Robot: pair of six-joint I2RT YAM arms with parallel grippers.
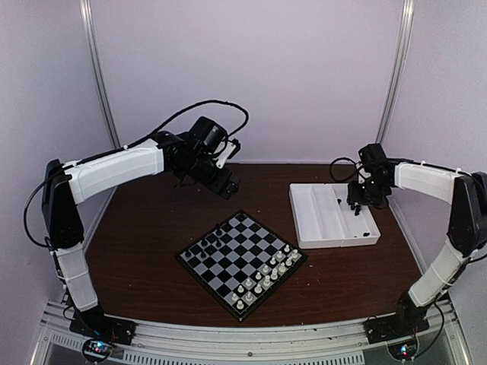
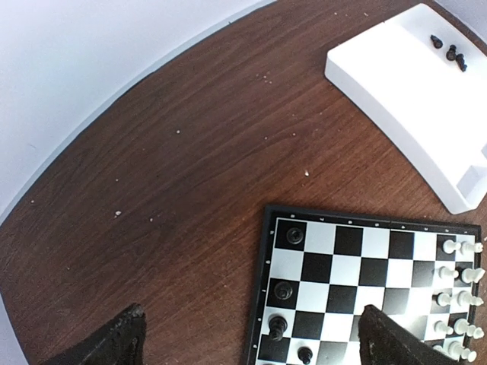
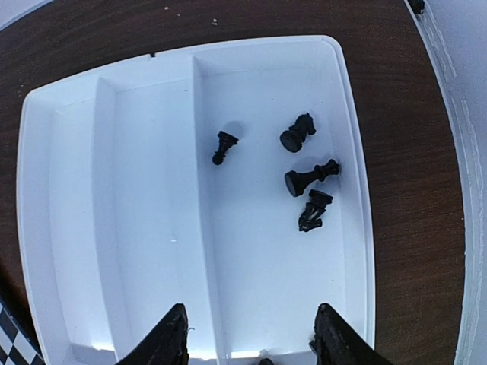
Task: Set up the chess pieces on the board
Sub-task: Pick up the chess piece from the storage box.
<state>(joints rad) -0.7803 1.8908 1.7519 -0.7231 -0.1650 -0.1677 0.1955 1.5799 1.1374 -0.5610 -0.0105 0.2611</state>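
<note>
- My left hand [image 2: 251,344] is wide open above the board's [image 2: 373,270] edge
- My right hand [image 3: 253,338], half open, hovers over the white tray [image 3: 76,228]; four chess pieces [image 3: 308,179] lie just beyond its fingers [image 3: 171,338]

No text, label, brand, number or sign can be read in any view. The board [image 2: 262,283] has only tiny light specks along its frame, too small to make out. The white tray [image 3: 76,198], the chess pieces [image 3: 308,179] lying in it and the arm casings [image 1: 114,171] show plain surfaces, and any marking on them is too small or blurred to tell.
</note>
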